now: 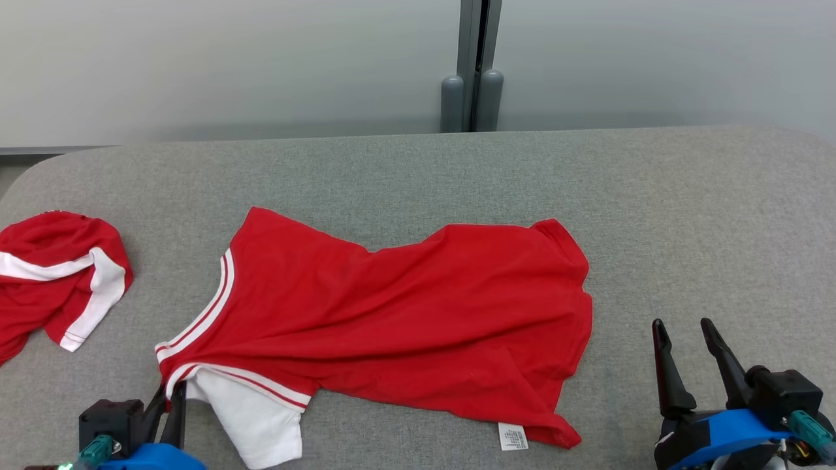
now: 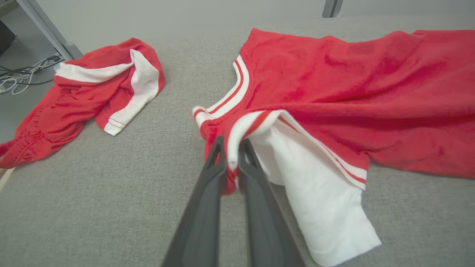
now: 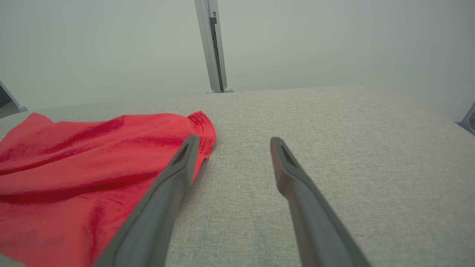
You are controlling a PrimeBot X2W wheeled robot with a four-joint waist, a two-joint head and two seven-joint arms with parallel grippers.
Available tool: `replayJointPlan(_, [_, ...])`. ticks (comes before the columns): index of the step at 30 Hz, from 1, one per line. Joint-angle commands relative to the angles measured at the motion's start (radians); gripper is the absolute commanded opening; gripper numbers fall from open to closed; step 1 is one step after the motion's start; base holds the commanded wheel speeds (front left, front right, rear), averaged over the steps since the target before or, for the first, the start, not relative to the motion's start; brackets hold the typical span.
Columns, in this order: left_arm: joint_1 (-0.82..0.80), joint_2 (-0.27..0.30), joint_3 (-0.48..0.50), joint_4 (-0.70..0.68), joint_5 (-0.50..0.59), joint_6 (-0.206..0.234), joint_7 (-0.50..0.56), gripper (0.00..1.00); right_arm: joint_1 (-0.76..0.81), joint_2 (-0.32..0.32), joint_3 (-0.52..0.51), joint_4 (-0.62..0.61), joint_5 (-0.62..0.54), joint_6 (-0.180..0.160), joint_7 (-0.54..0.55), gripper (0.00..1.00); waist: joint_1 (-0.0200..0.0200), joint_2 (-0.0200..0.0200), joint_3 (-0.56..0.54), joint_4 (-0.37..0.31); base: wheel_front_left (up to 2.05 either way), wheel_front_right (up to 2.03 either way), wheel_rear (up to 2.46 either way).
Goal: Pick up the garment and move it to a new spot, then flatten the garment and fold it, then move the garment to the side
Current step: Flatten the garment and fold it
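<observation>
At the lower left of the head view, the left gripper (image 1: pixel 171 395) was pinched shut on the white striped trim (image 2: pixel 237 128) of the red garment (image 1: pixel 418 307). At lower right, the right gripper (image 1: pixel 682 326) stood wide open and empty beside the hem end. The garment lay rumpled mid-frame on the grey cushion (image 1: pixel 686 196). Flattening it well probably meant gripping the hem too and pulling evenly, clear of the second red garment (image 1: pixel 59 274) at the left edge.

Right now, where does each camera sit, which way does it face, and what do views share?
Head: on the head, facing down at red T-shirt; left end effector, right end effector below.
Left wrist: along its shut fingers pinching the collar; red shorts beyond.
Right wrist: along its open fingers, beside the hem.
All share the red T-shirt.
</observation>
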Motion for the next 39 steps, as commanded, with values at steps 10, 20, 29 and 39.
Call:
replayJointPlan(10, [-0.032,-0.077,0.024,-0.04,0.025,0.027,-0.19,1.0,-0.005,-0.004,-0.002,0.022,-0.007,0.0,-0.003,1.0,0.0,0.0,-0.028,0.003,0.0,0.0,0.0])
replayJointPlan(20, [-0.018,-0.177,0.182,-0.049,0.081,0.051,-0.335,1.0,0.022,-0.002,-0.019,0.028,-0.01,0.0,0.0,1.0,0.0,0.0,-0.06,0.03,0.0,0.0,0.0])
replayJointPlan(29, [0.111,-0.298,0.392,-0.112,0.279,-0.029,-0.334,1.0,0.041,-0.001,-0.017,0.058,-0.003,0.0,0.007,1.0,0.0,0.0,-0.083,0.061,0.0,0.0,0.0])
replayJointPlan(39, [0.131,-0.349,0.442,-0.069,0.357,-0.097,-0.334,1.0,0.001,-0.01,0.025,0.142,0.001,0.0,0.049,1.0,0.0,0.0,-0.079,0.097,0.0,0.0,0.0])
